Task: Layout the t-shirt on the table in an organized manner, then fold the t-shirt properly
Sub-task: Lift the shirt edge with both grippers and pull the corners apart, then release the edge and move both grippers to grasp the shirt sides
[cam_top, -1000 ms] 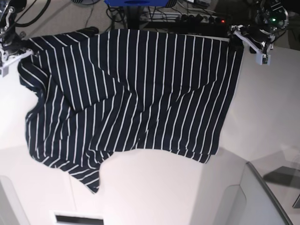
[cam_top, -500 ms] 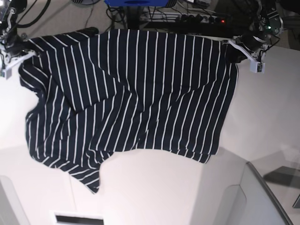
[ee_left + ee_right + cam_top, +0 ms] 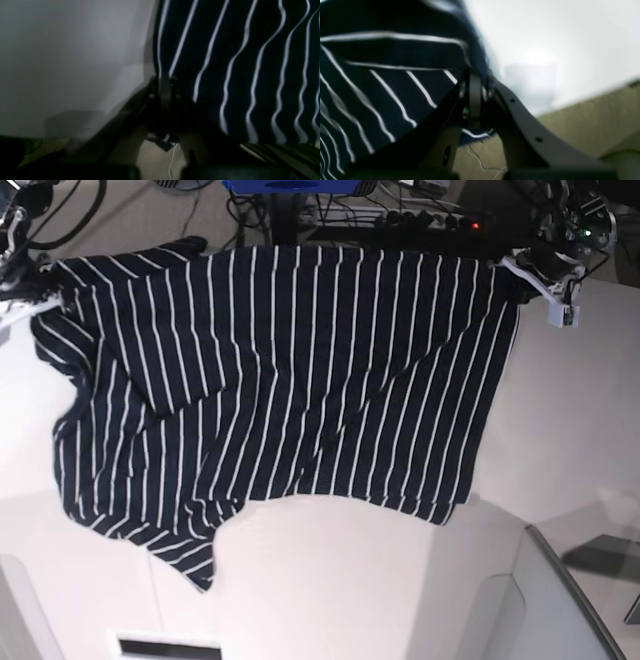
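Left gripper [image 3: 512, 268] and right gripper [image 3: 35, 278] both pinch t-shirt [image 3: 280, 380] far corners; shirt lies rumpled on table [image 3: 570, 410]. Risk: thin grip slips if arms pull apart, cloth bunches.

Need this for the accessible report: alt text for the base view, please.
A dark navy t-shirt with thin white stripes lies spread but rumpled across the white table, one sleeve trailing at the near left. Both arms grip its far edge: the left pincer shut on the far right corner, the right pincer shut on the far left corner. Cables clutter the floor beyond.
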Motion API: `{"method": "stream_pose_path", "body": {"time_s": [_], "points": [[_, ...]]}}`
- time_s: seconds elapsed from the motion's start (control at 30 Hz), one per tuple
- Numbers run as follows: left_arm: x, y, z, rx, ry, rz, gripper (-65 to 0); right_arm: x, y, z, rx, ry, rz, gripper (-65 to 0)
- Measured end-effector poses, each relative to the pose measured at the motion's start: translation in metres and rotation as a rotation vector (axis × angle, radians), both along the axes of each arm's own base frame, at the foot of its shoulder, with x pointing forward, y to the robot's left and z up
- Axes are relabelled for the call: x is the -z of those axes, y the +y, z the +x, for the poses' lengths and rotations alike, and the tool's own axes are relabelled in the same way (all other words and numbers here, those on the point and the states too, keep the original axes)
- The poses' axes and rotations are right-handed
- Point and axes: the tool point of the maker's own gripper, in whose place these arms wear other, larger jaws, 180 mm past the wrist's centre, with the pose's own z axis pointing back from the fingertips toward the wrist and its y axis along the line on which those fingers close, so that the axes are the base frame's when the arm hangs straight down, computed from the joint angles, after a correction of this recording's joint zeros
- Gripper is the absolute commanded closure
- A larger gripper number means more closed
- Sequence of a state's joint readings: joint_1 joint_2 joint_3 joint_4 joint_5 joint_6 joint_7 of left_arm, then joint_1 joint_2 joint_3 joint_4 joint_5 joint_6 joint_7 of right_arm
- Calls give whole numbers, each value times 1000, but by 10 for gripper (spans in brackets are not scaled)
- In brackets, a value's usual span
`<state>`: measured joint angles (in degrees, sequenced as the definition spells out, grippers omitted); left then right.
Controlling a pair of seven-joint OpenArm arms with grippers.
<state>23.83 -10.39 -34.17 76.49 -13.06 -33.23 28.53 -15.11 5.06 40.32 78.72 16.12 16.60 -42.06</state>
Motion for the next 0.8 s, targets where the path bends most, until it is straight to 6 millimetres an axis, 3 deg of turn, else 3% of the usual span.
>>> {"method": "stream_pose_path", "body": {"time_s": [0.33,0.47,0.57,0.67,0.8], "points": [[-1,-6,-4,7,0,-1,0,-1,0,4,22,-12,7,-11],[-4,-9,-8,34,26,18,0,-3,-1,5,21,-16,3,-146],[-12,-9,-11,51,24,42,0,-16,1,4,23,-43,-27,-263],[-27,-8,-7,80,-2,81,-186,-44,-6,7,79,-114,-69,-368],[-65,10,4,60,-90,166,-341,-90,-22,11,70,-145,-166,-357]]}}
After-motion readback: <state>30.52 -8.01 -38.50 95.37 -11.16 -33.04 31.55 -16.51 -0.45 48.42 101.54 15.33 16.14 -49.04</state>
